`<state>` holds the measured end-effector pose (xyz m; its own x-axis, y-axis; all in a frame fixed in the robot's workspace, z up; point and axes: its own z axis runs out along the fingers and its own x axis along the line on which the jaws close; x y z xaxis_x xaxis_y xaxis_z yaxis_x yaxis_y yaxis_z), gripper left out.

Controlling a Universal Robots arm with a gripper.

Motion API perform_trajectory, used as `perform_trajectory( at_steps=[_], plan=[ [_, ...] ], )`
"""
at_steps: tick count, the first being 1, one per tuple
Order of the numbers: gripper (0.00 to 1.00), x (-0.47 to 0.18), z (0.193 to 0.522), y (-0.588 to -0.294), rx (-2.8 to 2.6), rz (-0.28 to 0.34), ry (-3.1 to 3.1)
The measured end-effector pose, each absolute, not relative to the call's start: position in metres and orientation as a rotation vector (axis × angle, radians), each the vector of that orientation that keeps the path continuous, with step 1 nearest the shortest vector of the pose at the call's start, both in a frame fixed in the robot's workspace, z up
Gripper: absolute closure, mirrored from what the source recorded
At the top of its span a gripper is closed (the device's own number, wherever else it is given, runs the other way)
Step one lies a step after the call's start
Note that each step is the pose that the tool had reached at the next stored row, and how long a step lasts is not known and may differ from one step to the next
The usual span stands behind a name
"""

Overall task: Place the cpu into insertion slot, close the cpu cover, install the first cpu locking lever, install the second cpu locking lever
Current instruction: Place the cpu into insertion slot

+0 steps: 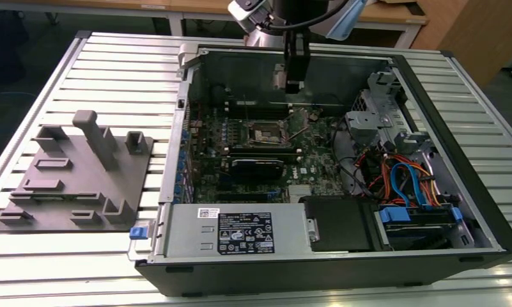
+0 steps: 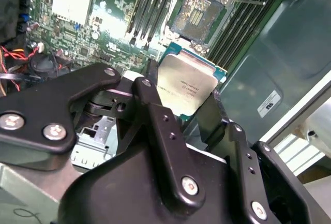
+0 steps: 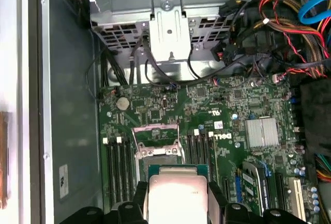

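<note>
- A table (image 1: 110,70) of pale metal slats spans most of the exterior view.
- Wooden desks (image 1: 110,6) with pale legs stand beyond its far edge.
- A wooden cabinet (image 1: 482,32) stands at the far corner, on the exterior view's right.
- The floor (image 1: 21,51) past the table's edges is dark grey.
- The light is even, with a soft shine on the slats.
</note>
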<state>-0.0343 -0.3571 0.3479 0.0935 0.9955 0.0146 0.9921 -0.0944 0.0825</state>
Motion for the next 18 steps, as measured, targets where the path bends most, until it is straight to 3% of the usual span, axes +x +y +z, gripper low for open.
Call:
perform_trajectory(
  at_steps=[18],
  plan=[
    [0.46, -0.0354, 0.3404, -0.3571, 2.22, 0.108, 2.154]
  ],
)
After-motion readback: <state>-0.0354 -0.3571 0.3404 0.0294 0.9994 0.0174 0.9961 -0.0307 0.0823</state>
